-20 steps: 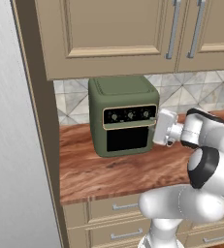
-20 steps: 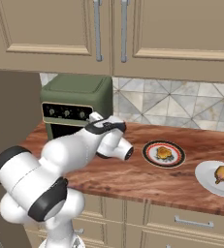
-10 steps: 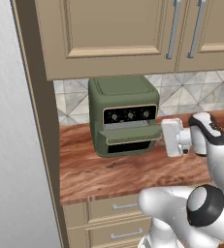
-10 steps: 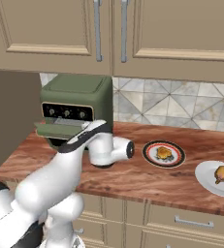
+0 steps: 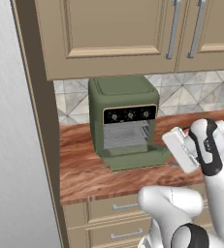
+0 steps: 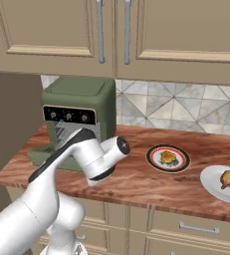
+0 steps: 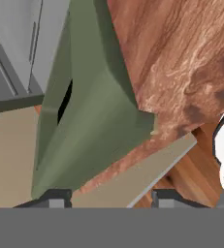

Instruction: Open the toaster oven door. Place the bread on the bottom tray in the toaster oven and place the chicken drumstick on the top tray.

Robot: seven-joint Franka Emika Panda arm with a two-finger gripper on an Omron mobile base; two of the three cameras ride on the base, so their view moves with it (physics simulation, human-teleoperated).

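The toaster oven stood on the wooden counter under the cabinets, and the toaster oven door lay folded down flat in front of it. The gripper was just at the door's right corner, its tips apart, gripping nothing.

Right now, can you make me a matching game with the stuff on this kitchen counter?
Things:
1. toaster oven door
2. bread
3. chicken drumstick
4. toaster oven

Clues:
A. on the plain white plate
B. folded down flat
C. on the dark-rimmed plate
D. olive green box with three knobs

Pairs: 1-B, 2-C, 3-A, 4-D
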